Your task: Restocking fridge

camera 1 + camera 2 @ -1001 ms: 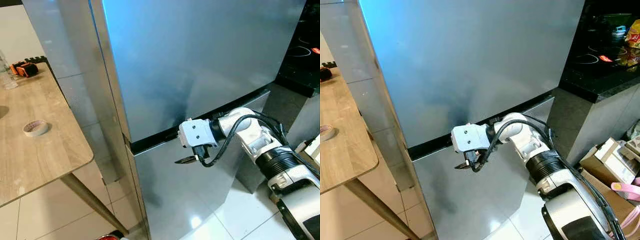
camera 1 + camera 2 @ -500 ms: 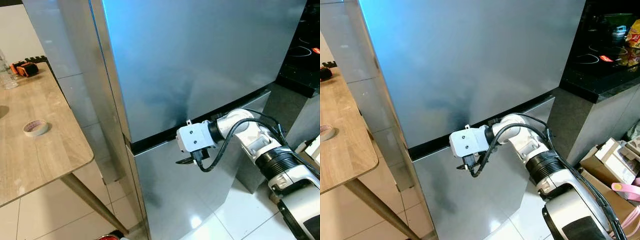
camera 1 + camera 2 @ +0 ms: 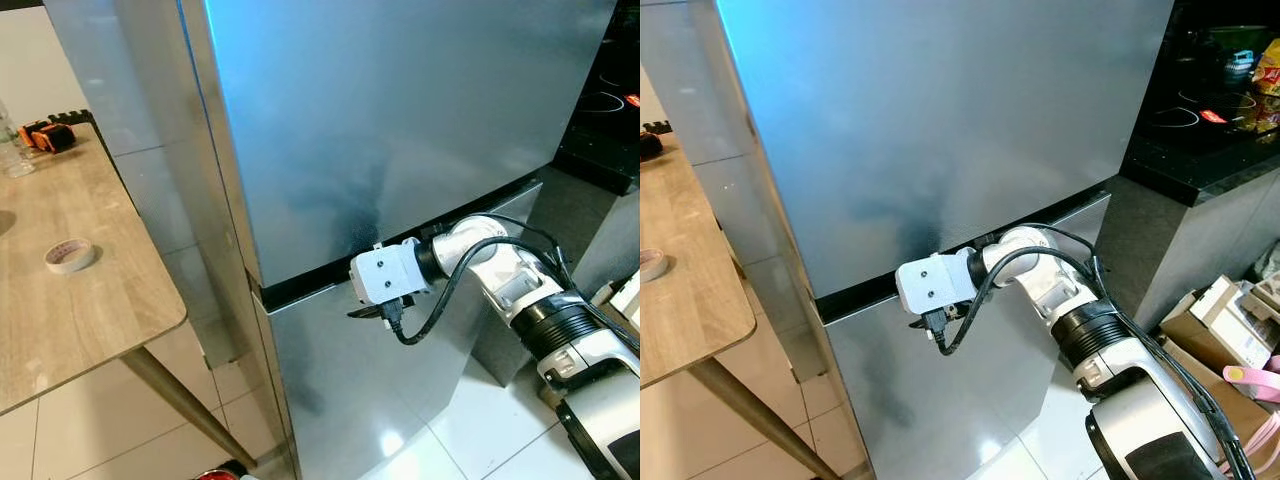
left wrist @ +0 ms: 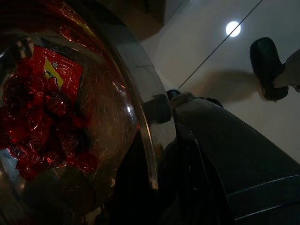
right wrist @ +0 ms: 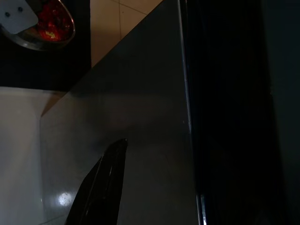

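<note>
Right now the right gripper (image 3: 368,313) has its black fingers (image 5: 101,185) laid against the fridge (image 3: 400,140), just below the dark seam (image 3: 300,283) that parts the upper door from the lower door (image 3: 360,400); whether they are spread or pinched I cannot tell, since one finger alone is plain in the right wrist view and the tips look thin and flat from the head. What the coming move turns on is that seam: it lies just above the fingers and runs level across the fridge front, its long axis crosswise to the way the fingers would have to hook, and both doors look closed. The right arm is plainly the nearer one, reaching from the robot's right side across the lower door toward the fridge's left edge, so the opening pull looks to be its job. Lower down by the robot's body, the left gripper (image 4: 197,178) is clenched on the rim of a metal bowl (image 4: 140,117) that holds a heap of red-wrapped sweets (image 4: 42,112); this load is well apart from the fridge doors. Left of the fridge stands a wooden worktop (image 3: 60,310) with a tape roll (image 3: 71,256) on it
</note>
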